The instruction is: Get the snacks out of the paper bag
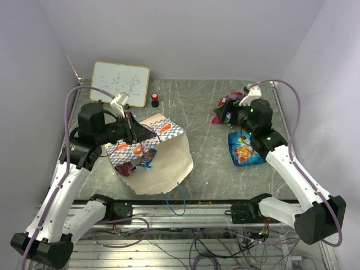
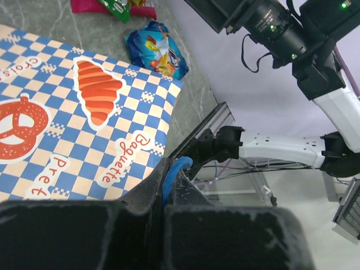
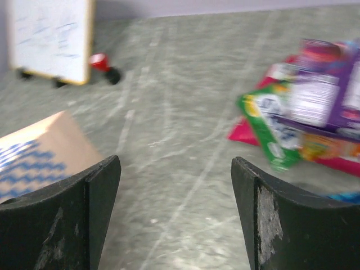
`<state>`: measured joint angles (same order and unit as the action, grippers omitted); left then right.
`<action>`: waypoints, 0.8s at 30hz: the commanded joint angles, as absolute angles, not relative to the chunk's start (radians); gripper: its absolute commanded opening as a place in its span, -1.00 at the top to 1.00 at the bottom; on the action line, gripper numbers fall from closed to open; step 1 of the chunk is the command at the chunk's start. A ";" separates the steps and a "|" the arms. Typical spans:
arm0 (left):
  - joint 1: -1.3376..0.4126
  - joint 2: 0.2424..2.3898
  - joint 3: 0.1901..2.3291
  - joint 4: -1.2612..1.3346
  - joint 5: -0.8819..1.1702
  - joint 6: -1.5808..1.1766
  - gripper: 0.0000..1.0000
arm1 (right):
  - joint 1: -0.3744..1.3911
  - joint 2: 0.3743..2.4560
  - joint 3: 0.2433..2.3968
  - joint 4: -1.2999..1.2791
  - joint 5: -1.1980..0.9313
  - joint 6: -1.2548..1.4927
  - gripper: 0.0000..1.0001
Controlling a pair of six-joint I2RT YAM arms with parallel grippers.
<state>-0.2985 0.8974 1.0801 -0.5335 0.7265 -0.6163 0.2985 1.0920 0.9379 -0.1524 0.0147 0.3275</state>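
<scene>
Cream and blue-checkered, printed with orange pretzel and croissant logos, the paper bag [image 1: 163,163] lies on its side on the left half of the grey stone-patterned counter [image 1: 202,118], its length running from the checkered end at the far left toward the cream end at the near edge, where a thin blue cord handle [image 1: 175,203] trails loose. Two glossy foil packets [image 1: 140,158], one red and one blue with orange, lie inside the bag's open mouth, just below the checkered band. The left end effector [image 2: 167,174] is clamped tight on the bag's upper handle with a strip of blue cord between its fingers, so it holds the bag up and sits almost over those packets. The right end effector [image 3: 175,166] stands wide apart and empty, well above the counter on the far right, beside the pile of unloaded snacks [image 1: 225,109]: pink-red, green and purple packets overlapping, with a larger blue crinkly packet [image 1: 246,149] nearer the arm bases. From that free end effector the packets in the bag lie well apart to its left, across bare counter; though the left arm is nearer, it is occupied, so the reach likely falls to the right arm. A framed whiteboard [image 1: 120,83] and a small red-and-black knob [image 1: 154,100] stand beyond the bag.
</scene>
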 commanded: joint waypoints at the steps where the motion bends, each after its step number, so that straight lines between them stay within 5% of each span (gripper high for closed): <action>1: -0.307 0.823 0.990 -0.380 0.775 -0.743 0.86 | 0.455 1.055 0.908 0.017 -0.101 0.281 -0.59; 12: -0.307 0.776 0.970 -0.295 0.720 -0.808 0.86 | 0.875 0.910 0.645 0.448 -0.189 0.058 -0.47; 24: -0.307 0.868 1.105 -0.424 0.664 -0.657 0.86 | 1.271 1.104 0.642 0.369 -0.135 -0.503 -0.42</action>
<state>-0.2985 0.8635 1.0576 -0.3935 0.6861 -0.7219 1.2114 0.9947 0.6117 0.3790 -0.1905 -0.2462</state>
